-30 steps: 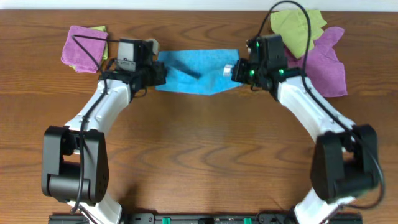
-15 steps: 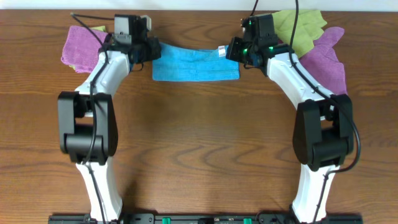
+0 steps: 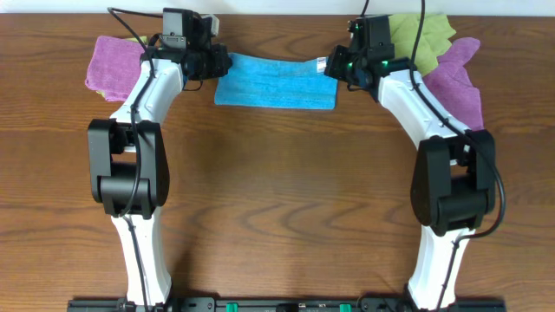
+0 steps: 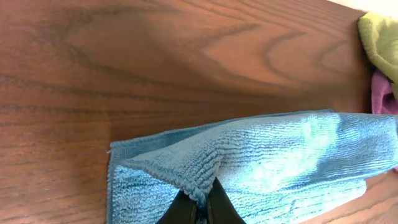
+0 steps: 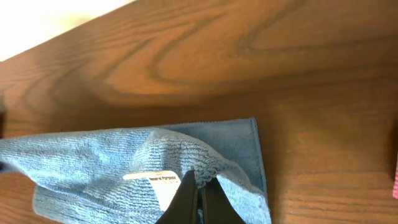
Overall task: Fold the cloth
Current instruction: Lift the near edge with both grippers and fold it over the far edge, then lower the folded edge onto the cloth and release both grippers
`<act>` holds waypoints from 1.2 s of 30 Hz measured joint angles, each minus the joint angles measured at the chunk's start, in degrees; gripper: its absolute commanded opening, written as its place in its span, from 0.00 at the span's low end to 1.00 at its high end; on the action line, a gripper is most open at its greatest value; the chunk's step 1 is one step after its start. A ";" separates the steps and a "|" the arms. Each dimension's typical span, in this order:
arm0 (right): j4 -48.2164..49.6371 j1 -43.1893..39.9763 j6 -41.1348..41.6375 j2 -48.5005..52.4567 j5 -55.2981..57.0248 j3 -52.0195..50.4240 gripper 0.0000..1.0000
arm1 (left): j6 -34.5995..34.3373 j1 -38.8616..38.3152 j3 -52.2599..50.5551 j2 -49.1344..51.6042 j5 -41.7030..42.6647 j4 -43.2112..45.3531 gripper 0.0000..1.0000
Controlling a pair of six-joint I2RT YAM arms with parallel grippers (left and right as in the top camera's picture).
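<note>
The sky-blue cloth (image 3: 276,81) lies doubled over as a wide band at the far middle of the table. My left gripper (image 3: 218,64) is shut on its upper layer at the left end, seen pinched in the left wrist view (image 4: 200,198). My right gripper (image 3: 330,66) is shut on the upper layer at the right end, next to the white tag (image 5: 158,179), as the right wrist view (image 5: 200,185) shows. The upper layer (image 4: 280,149) is held a little above the lower layer (image 4: 140,193).
A purple cloth (image 3: 111,66) lies at the far left behind my left arm. A yellow-green cloth (image 3: 418,36) and a larger purple cloth (image 3: 455,82) lie at the far right. The table's far edge (image 3: 277,14) runs just beyond the cloth.
Both grippers have carried the cloth's near edge up and away toward the far edge, turning the sagging cloth into a flat doubled band. Both arms are now stretched farther out.
</note>
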 measured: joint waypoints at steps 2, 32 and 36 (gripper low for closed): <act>0.37 -0.26 0.20 0.00 0.00 0.04 0.02 | 0.02 0.00 0.00 0.02 0.02 0.61 0.06; -13.84 1.60 0.52 1.20 1.05 0.39 0.02 | 3.28 -0.15 0.09 0.09 -7.19 -15.45 0.05; -13.88 2.01 0.50 3.15 1.03 0.39 0.02 | 3.45 -0.33 0.09 0.09 -9.20 -15.45 0.06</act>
